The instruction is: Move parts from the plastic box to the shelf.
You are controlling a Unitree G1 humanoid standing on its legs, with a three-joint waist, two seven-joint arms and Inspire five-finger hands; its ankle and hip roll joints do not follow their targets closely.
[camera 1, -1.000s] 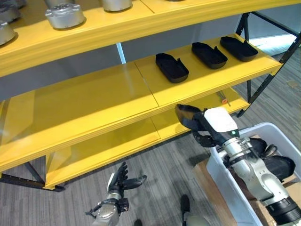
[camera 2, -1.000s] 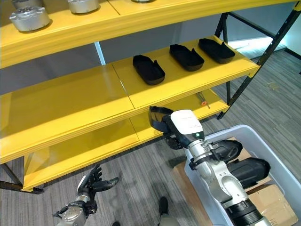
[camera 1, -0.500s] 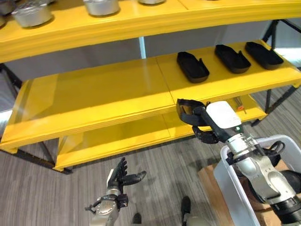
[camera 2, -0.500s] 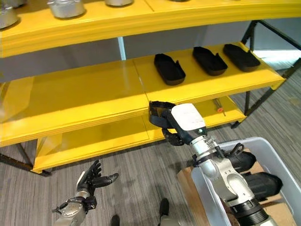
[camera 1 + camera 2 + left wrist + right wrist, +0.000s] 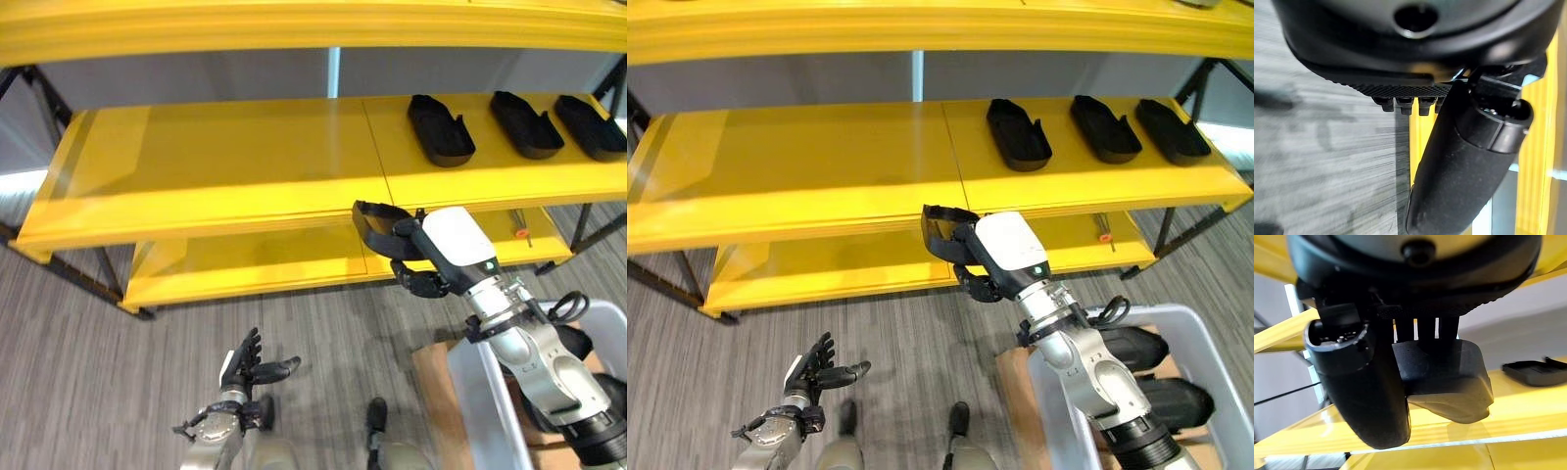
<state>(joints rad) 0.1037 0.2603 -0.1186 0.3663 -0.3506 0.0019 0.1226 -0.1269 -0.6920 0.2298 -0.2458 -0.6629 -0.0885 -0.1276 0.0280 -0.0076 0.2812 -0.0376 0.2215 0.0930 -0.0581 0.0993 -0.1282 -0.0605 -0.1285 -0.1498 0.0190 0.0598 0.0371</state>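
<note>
right hand [image 5: 419,262] grips a black part [image 5: 374,221] at the middle shelf [image 5: 235,176] edge — raised to join three parts [image 5: 441,129] there. left hand [image 5: 247,362] hangs low, fingers spread. box [image 5: 1195,333] holds more.

Light was bright and even from above. The yellow shelf [image 5: 245,166] carried soft glare. Both wrist views were blurred up close, the floor [image 5: 1317,147] streaked and the background unfocused.
</note>
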